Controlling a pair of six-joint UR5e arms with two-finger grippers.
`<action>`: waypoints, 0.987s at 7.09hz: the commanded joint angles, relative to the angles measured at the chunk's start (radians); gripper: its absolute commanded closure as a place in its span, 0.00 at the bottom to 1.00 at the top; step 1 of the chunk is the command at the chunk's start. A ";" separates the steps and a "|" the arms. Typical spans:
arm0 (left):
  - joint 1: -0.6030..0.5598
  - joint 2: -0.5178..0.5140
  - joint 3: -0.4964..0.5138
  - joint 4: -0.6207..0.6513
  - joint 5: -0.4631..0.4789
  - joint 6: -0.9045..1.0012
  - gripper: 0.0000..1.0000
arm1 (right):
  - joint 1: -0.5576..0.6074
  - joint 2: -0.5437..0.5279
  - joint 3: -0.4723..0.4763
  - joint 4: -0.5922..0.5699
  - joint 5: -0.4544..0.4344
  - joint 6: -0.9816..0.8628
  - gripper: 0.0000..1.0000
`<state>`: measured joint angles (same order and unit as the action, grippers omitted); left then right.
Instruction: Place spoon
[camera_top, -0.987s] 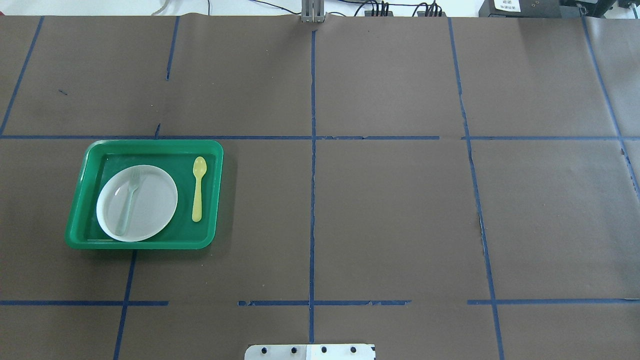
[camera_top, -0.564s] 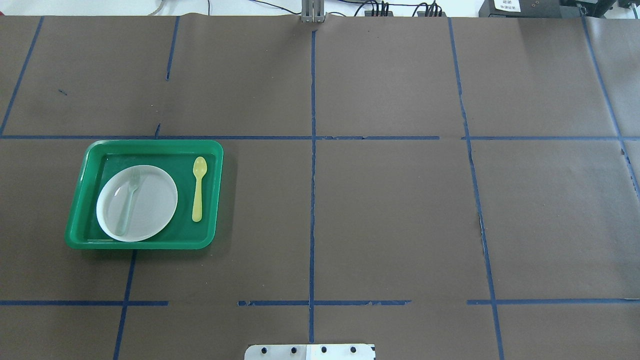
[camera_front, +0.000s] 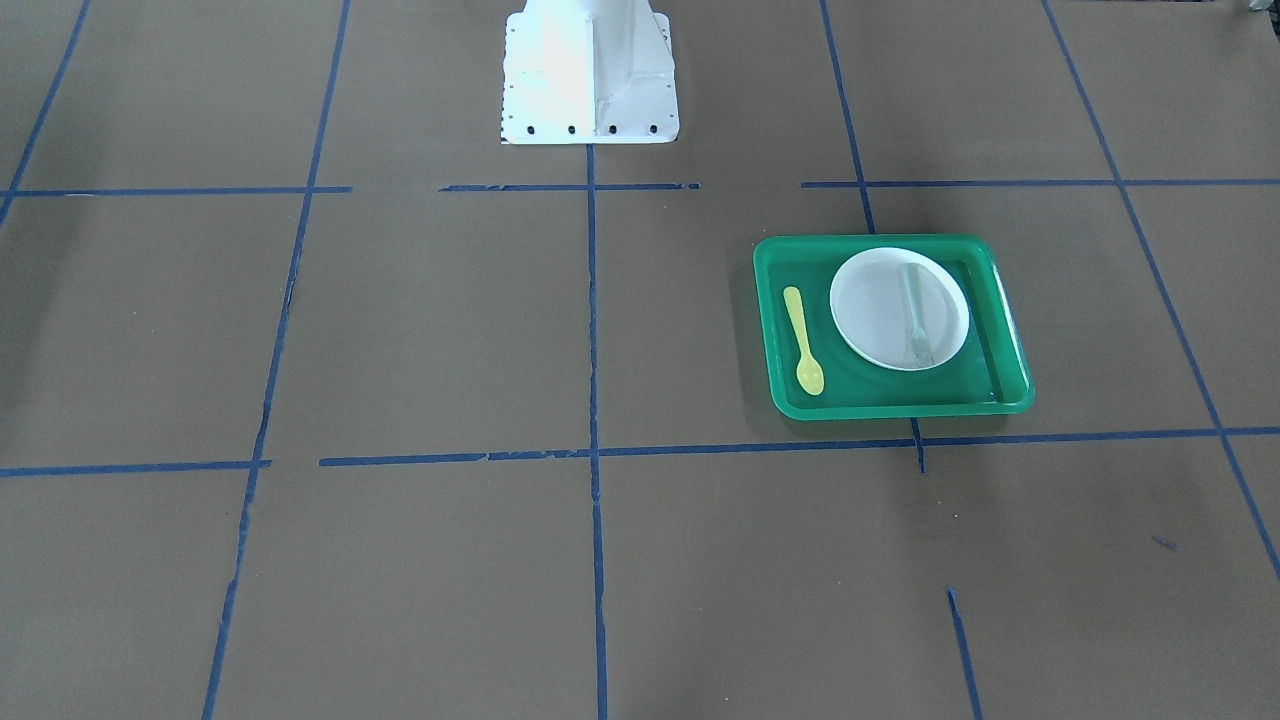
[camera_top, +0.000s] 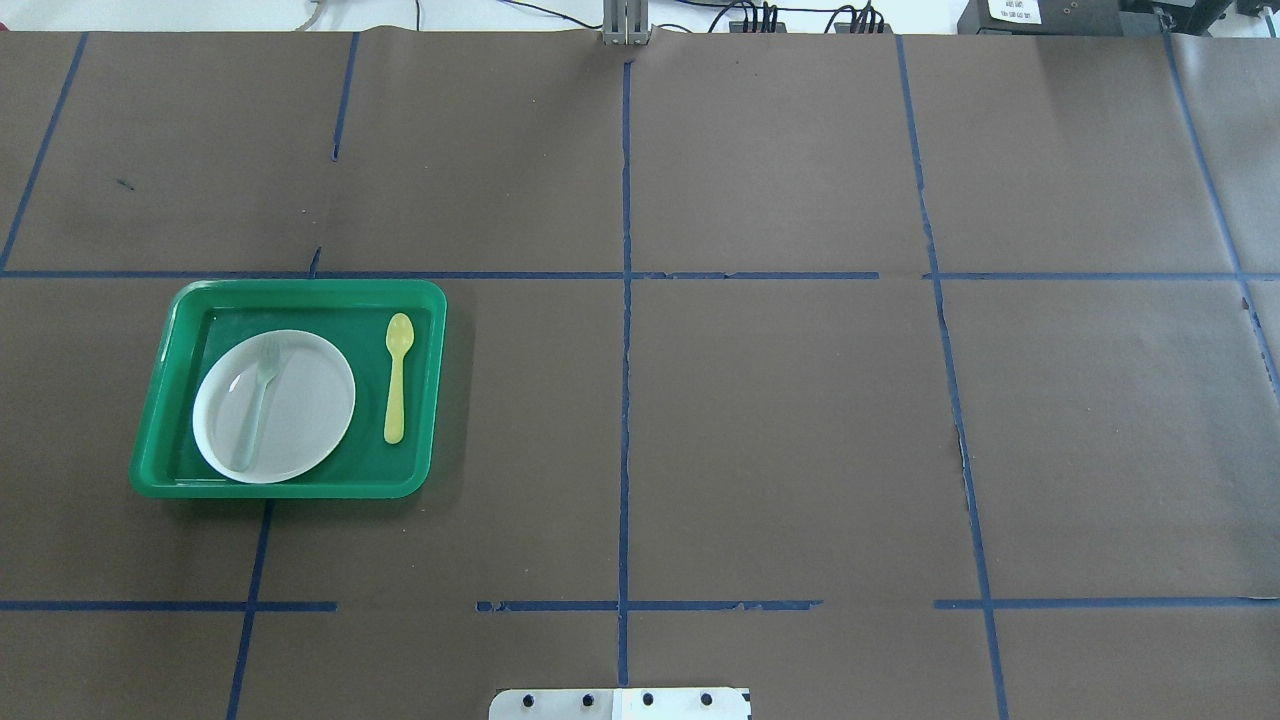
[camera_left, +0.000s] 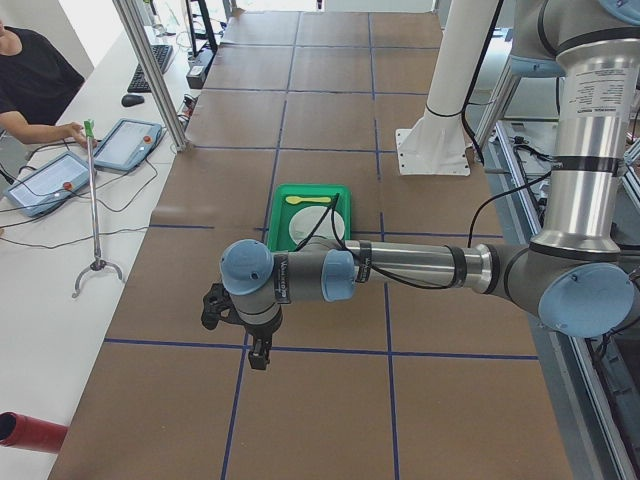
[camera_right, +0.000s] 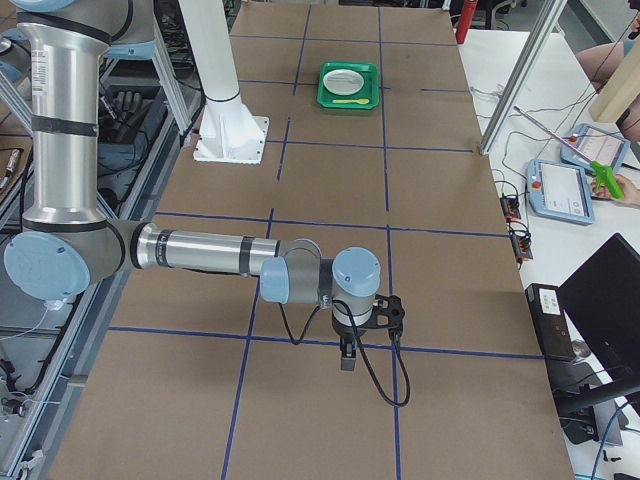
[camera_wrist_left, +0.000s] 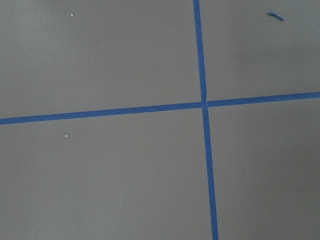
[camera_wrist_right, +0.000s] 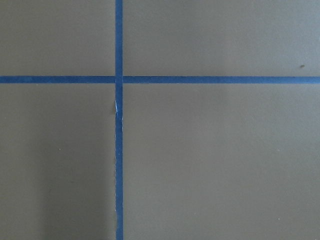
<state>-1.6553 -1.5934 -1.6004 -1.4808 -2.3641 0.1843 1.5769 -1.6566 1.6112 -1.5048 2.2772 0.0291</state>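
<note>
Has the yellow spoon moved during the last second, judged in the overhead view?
No. The spoon lies in the same spot in the green tray, between the white plate and the tray's right rim.

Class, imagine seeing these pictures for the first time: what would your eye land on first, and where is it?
The bright green tray stands out on the brown table, on the robot's left side. In it the yellow spoon lies beside a white plate that carries a pale fork. In the side views, the left gripper and right gripper hang over the table, away from the tray.
</note>
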 joint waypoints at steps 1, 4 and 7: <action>0.000 0.036 -0.024 -0.022 0.000 -0.002 0.00 | 0.000 0.001 0.001 0.000 0.001 0.000 0.00; -0.001 0.030 -0.023 -0.012 0.009 -0.002 0.00 | 0.000 0.000 0.001 0.000 0.001 0.000 0.00; -0.001 0.030 -0.035 -0.010 0.008 -0.002 0.00 | 0.000 0.000 0.001 0.000 0.001 0.000 0.00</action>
<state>-1.6567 -1.5618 -1.6312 -1.4922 -2.3564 0.1829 1.5769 -1.6566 1.6122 -1.5049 2.2779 0.0291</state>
